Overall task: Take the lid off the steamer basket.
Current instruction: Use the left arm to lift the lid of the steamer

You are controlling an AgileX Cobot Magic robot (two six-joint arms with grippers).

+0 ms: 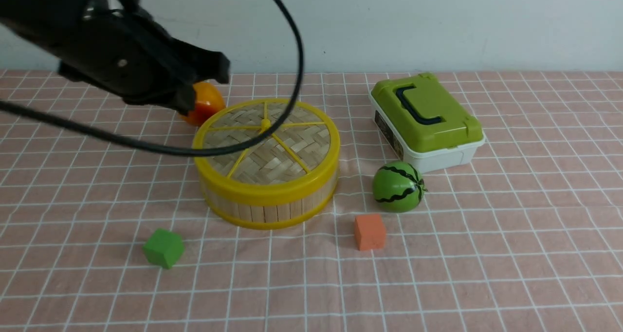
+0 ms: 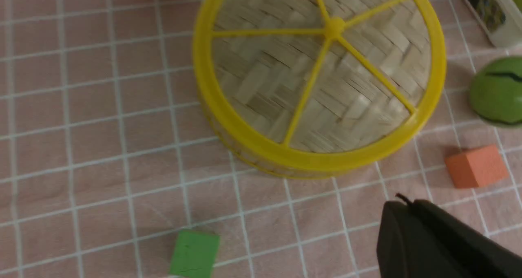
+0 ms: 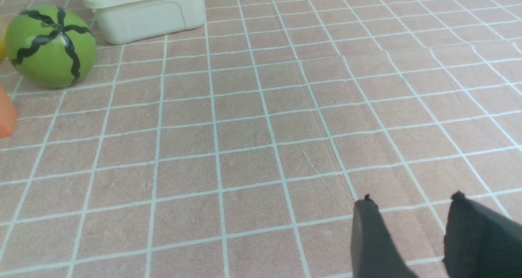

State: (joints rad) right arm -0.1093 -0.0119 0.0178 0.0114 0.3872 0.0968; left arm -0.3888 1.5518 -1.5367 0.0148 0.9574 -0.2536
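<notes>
Your left gripper [image 2: 408,204], its fingers together, is the nearer one, and the round lid [image 1: 297,149], seated on the steamer basket [image 1: 270,212], lies below and to the right of its arm [image 1: 141,59].

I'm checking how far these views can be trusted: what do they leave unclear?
- Steamer basket's inside: covered by the lid, front view.
- Orange object's full shape: behind the left arm, front view; cut by the edge, left wrist view.
- White box's contents: under its green lid, front view.
</notes>
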